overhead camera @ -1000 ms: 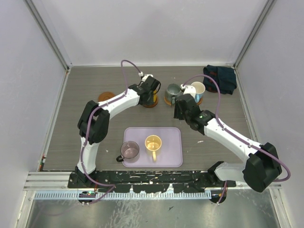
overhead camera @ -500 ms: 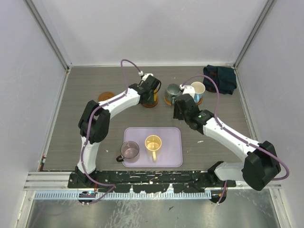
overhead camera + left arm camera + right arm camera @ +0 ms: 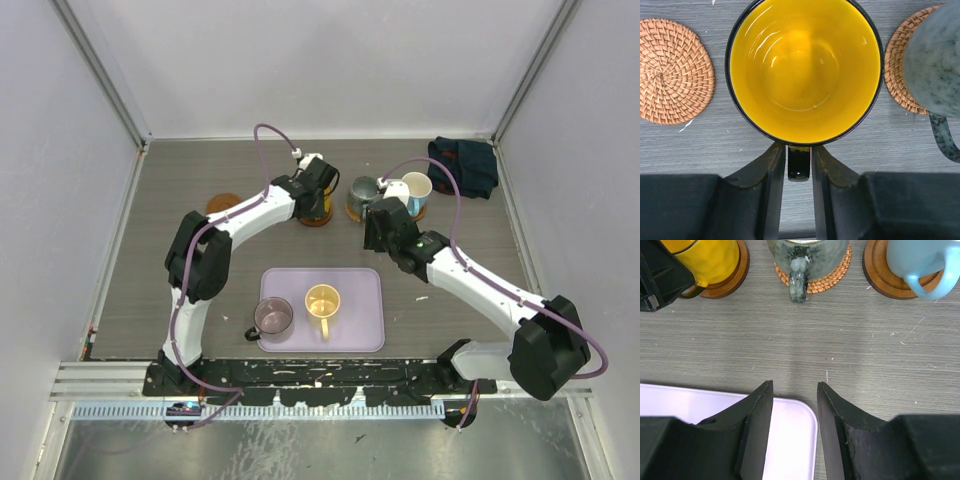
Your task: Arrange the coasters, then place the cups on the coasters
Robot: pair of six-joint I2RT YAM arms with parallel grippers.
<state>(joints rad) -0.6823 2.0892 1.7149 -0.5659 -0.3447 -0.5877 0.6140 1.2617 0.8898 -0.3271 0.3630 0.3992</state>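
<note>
A yellow cup (image 3: 805, 70) stands on a wooden coaster (image 3: 732, 277). Its dark handle (image 3: 799, 162) lies between the fingers of my left gripper (image 3: 799, 150), which is open with a thin gap on each side. To its right, a grey-green cup (image 3: 807, 252) sits on a woven coaster (image 3: 832, 277). Further right, a light blue cup (image 3: 920, 262) sits on a wooden coaster (image 3: 880, 275). An empty woven coaster (image 3: 672, 70) lies to the left. My right gripper (image 3: 795, 387) hangs open and empty over the table in front of the grey-green cup.
The lavender tray (image 3: 365, 300) lies near the arm bases. It holds a yellowish cup (image 3: 322, 300), and a purplish translucent cup (image 3: 272, 317) stands at its left edge. A dark cloth (image 3: 465, 165) is bunched at the back right.
My left gripper's jaws have spread apart from the yellow cup's handle. The right arm has shifted only very slightly.
</note>
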